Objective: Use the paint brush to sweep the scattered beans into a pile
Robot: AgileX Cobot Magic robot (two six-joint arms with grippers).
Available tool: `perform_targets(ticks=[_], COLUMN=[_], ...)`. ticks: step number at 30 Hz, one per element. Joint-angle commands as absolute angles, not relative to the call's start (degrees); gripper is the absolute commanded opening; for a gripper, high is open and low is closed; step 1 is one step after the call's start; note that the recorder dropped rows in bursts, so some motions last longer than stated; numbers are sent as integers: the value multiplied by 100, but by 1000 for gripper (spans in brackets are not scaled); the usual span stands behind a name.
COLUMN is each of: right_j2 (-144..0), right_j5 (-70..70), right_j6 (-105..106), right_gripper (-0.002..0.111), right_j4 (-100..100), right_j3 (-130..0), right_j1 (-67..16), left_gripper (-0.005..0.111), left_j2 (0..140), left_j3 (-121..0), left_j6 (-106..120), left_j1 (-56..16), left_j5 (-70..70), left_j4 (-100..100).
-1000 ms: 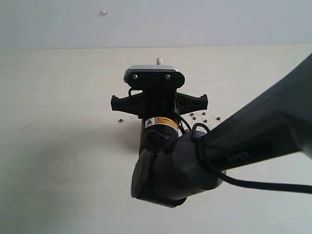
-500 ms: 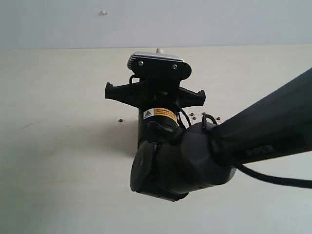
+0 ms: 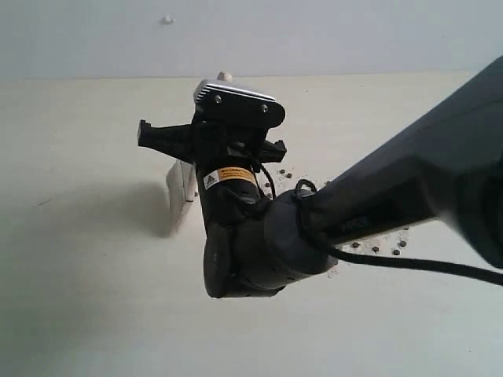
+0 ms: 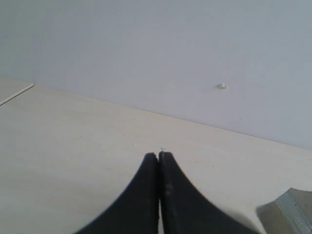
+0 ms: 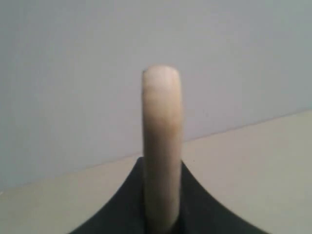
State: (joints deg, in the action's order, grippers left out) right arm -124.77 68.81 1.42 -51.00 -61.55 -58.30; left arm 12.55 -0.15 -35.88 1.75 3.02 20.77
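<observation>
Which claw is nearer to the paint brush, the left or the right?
Right. The right claw is shut on the paint brush, clamping its handle. The left claw is shut on nothing, over the table, not touching the brush.

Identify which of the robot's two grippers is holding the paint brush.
The right gripper: its jaws clamp the handle of the paint brush, whereas the left gripper is shut on nothing.

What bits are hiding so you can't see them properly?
- Exterior view: the right arm covers most of the paint brush and probably many beans; the visible ones are tiny specks.
- Right wrist view: the paint brush handle is blurred and cut off by the picture's edge; its bristles are out of frame.
- Left wrist view: a grey metal corner is cut off by the edge, so it cannot be identified.
</observation>
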Motion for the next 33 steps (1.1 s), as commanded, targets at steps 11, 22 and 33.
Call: perform_targets(ticks=[11,22,33], right_j2=[-12592,-12592,-12254], right_j5=[6996,6996,6996], right_j6=[2655,3756,3758], right_gripper=[0,0,0], right_j4=[-6964,-7510,-6847], right_j3=[-6383,-6383,-6383], right_j1=[-5622,-5622,-5632], left_gripper=[0,0,0], left_j2=[1228,1228,1228], left_j3=[0,0,0], left_j6=[-3587,-3572,-3572], left_j1=[200,200,200], left_j5=[344,344,344], left_j4=[2034,2034,2034])
